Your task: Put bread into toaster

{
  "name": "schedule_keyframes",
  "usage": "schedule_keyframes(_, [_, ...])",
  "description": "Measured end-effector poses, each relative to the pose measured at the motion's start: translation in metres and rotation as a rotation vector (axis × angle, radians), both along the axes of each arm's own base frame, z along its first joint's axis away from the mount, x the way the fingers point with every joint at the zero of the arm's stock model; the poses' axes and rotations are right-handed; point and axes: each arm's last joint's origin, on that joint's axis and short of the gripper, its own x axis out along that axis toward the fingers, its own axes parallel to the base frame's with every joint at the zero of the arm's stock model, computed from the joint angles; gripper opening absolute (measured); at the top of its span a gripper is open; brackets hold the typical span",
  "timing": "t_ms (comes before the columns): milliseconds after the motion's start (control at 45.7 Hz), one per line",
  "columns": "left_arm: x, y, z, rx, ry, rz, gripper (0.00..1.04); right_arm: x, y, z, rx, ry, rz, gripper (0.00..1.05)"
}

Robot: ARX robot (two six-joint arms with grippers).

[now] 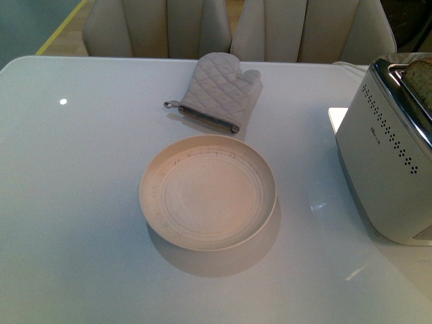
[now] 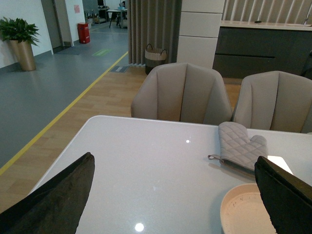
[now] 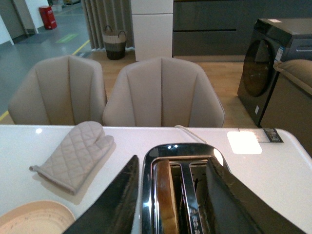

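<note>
A glossy white table fills the front view, with two beige upholstered chairs drawn up at its far edge. The round cream plate sits bare at the middle of the table. Beyond the plate, near it but not touching, lies the quilted grey oven mitt. To the right of the plate, well apart, stands the large boxy white toaster with dotted side and chrome slotted top. The thick tan slice of bread stands upright in one slot, apparently the one nearer the plate, its brown crust showing. The right gripper is held level, high and back on the near side of the toaster, fingers about half open, holding nothing. The left gripper is held level, high and back from the plate, fingers wide apart, empty.
</note>
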Motion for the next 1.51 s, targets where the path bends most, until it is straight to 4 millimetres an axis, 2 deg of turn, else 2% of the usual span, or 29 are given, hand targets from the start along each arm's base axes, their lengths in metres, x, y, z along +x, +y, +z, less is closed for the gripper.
schedule_keyframes(153, [0.0,0.0,0.0,0.0,0.0,0.0,0.98,-0.013,0.0,-0.01,0.0,-0.016,0.0,0.19])
schedule_keyframes(241, [0.0,0.0,0.0,0.0,0.0,0.0,0.98,-0.022,0.0,-0.019,-0.004,-0.014,-0.001,0.02])
schedule_keyframes(438, [0.0,0.0,0.0,0.0,0.0,0.0,0.98,-0.039,0.0,-0.032,-0.003,-0.017,-0.002,0.02])
schedule_keyframes(941, [0.0,0.0,0.0,0.0,0.0,0.0,0.98,-0.062,0.0,-0.051,-0.003,-0.029,-0.002,0.02])
schedule_keyframes(1509, [0.0,0.0,0.0,0.0,0.0,0.0,0.98,-0.075,0.0,-0.05,-0.003,-0.042,-0.002,0.02])
